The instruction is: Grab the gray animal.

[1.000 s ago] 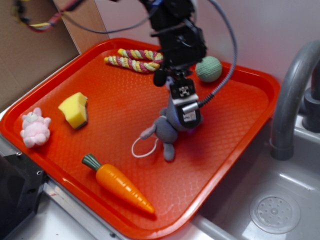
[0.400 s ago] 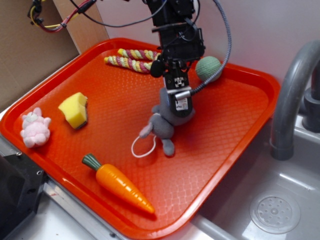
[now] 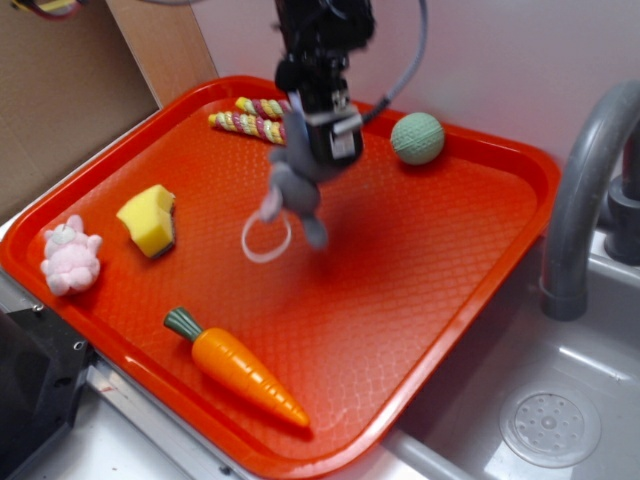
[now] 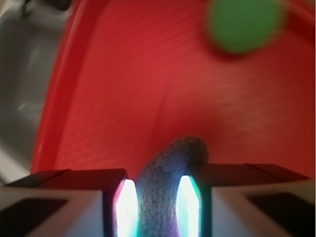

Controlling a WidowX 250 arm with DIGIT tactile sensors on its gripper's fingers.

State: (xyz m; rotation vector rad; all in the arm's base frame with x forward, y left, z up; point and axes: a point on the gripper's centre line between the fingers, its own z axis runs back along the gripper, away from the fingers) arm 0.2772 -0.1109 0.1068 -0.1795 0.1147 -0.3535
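The gray animal is a small gray plush with a white cord loop hanging below it. My gripper is shut on it and holds it in the air above the orange tray, near the tray's back middle. In the wrist view a gray plush part is squeezed between my two lit fingers, with my gripper closed round it. The rest of the plush is hidden there.
On the tray lie a green ball, also blurred in the wrist view, a striped rope toy, a yellow sponge, a pink-and-white plush and an orange carrot. A sink and faucet stand to the right.
My gripper has risen and moved toward the back left with the gray animal in it. The plush has left the tray surface and its cord loop now dangles.
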